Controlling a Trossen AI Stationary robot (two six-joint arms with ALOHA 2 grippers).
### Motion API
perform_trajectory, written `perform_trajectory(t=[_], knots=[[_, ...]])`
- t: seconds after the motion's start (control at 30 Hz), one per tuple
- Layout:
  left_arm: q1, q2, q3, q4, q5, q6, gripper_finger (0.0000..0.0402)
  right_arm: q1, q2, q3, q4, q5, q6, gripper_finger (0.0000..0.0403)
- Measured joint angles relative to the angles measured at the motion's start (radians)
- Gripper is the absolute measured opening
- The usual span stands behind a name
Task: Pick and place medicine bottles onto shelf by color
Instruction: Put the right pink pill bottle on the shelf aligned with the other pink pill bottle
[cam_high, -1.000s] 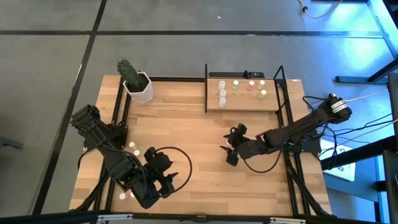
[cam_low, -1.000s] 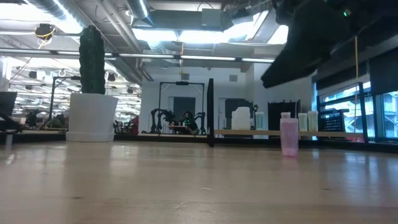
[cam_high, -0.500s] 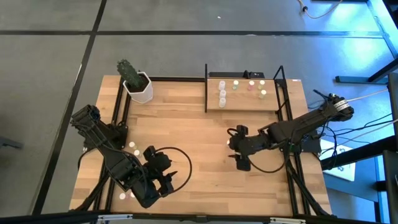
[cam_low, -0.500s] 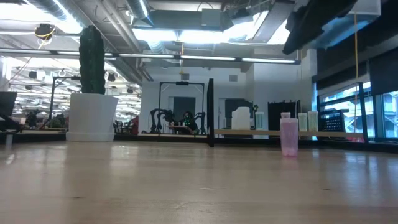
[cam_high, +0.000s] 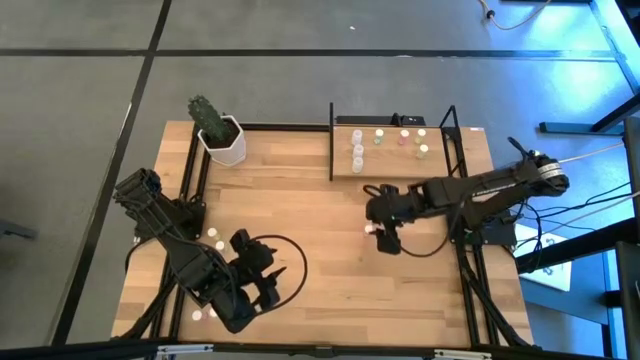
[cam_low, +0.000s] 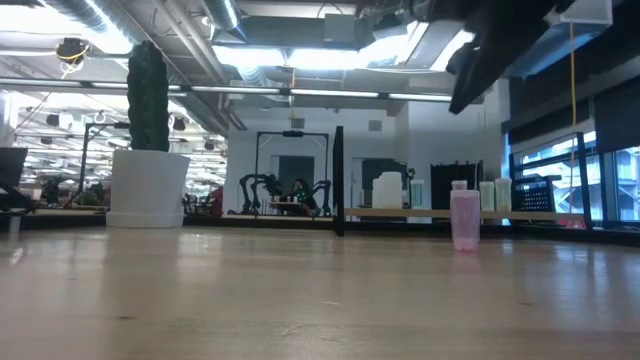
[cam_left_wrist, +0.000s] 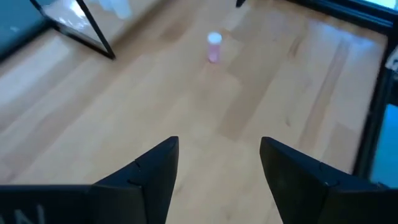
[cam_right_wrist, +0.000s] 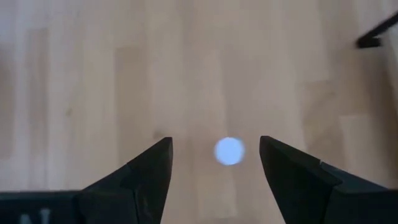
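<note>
Jaws on both arms stood apart, and neither held anything. I took the shelf (cam_high: 392, 160) as my landmark: its light-wood board sat at the far edge of the surface (cam_high: 320, 270), with several medicine bottles already on it, a white-capped one (cam_high: 357, 134) at its left end and green- and pink-capped ones to the right of that.

I had the right gripper (cam_high: 381, 234) hanging above the surface just in front of the shelf, toward its left half. A single pink bottle (cam_high: 369, 227) stood upright right by it. From the right wrist view I looked straight down on that bottle (cam_right_wrist: 229, 151), a pale round cap showing between the two dark fingers (cam_right_wrist: 143, 177), with wood visible on either side of it. The low view had the same bottle (cam_low: 464, 221) standing free on the wood, nothing touching it.

My left gripper (cam_high: 268, 290) waited near the front-left corner of the surface, well away from the shelf. A few more bottles (cam_high: 219, 244) lay on the wood beside that arm. A white pot with a cactus (cam_high: 222, 139) stood left of the shelf.
</note>
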Motion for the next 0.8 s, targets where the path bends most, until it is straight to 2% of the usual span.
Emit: perform_trajectory(t=[0.2,0.33,0.57,0.8], knots=[[0.041,0.0,0.0,-0.018,-0.03,0.017,0.022,-0.043,0.0,0.0,-0.018,-0.012,-0.118,0.0242],[0.086,0.0,0.0,-0.018,-0.029,0.049,0.022,-0.043,0.011,-0.015,-0.008,-0.06,-0.222,0.0242],[0.153,0.0,0.0,-0.035,-0.028,0.05,0.022,-0.043,0.075,-0.027,-0.001,-0.085,-0.314,0.0242],[0.166,0.0,0.0,-0.036,-0.026,0.05,0.022,-0.044,0.157,-0.027,0.005,-0.079,-0.357,0.0242]])
